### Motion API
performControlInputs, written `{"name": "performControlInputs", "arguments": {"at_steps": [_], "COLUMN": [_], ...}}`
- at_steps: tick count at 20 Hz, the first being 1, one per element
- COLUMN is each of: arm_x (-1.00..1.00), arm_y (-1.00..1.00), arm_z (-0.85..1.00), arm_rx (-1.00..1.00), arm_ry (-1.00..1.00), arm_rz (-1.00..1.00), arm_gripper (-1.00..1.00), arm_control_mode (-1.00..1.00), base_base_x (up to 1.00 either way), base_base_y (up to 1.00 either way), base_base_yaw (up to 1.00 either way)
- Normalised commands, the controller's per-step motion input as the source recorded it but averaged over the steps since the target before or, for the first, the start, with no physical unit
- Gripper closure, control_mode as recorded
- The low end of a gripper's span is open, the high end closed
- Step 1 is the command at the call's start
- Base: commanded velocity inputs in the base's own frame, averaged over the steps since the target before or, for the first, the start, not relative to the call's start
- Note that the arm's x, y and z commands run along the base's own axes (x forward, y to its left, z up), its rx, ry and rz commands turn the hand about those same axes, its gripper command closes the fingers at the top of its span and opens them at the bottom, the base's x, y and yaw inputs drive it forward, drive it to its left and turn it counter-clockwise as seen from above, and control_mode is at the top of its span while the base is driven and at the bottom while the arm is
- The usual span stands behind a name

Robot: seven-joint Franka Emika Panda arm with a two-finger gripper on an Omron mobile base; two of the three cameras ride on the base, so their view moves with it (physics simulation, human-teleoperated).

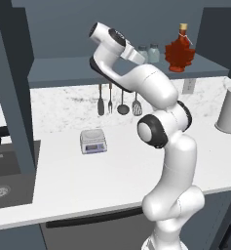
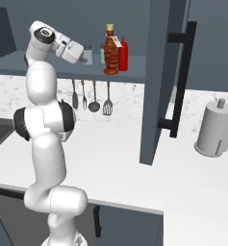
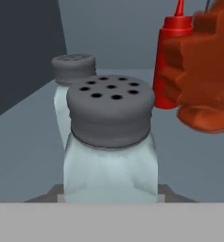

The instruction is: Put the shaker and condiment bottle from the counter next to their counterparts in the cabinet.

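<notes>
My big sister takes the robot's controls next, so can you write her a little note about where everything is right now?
Gripper: up at the cabinet shelf, fingers shut on the shaker.
Held shaker: close in front of its twin shaker; whether it rests on the shelf cannot be told.
Maple-leaf condiment bottle: on the shelf beside the red squeeze bottle.
Done: condiment bottle put away; shaker brought to the cabinet.
Left: set the shaker down beside its twin, open the fingers, pull the arm back.
</notes>
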Motion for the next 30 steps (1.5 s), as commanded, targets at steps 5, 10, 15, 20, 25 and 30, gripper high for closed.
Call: {"name": "performControlInputs", "arguments": {"at_steps": [5, 10, 15, 20, 25, 30], "arm_x": [0.08, 0.18, 0.18, -0.01, -0.28, -0.56], "arm_y": [-0.14, -0.09, -0.02, 0.03, 0.30, 0.59], "arm_z": [-0.19, -0.29, -0.33, -0.33, -0.22, -0.17], "arm_rx": [0.01, 0.00, 0.00, 0.00, 0.00, 0.00], "arm_ry": [0.00, 0.00, 0.00, 0.00, 0.00, 0.00], "arm_rz": [-0.05, -0.03, -0.01, 0.00, 0.00, 0.02], "arm_gripper": [1.00, -1.00, -1.00, -1.00, -1.00, -1.00], "arm_control_mode": [-1.00, -1.00, -1.00, -1.00, -1.00, -1.00], "base_base_x": [0.00, 0.00, 0.00, 0.00, 0.00, 0.00], "base_base_y": [0.00, 0.00, 0.00, 0.00, 0.00, 0.00], "base_base_yaw": [0.00, 0.00, 0.00, 0.00, 0.00, 0.00]}}
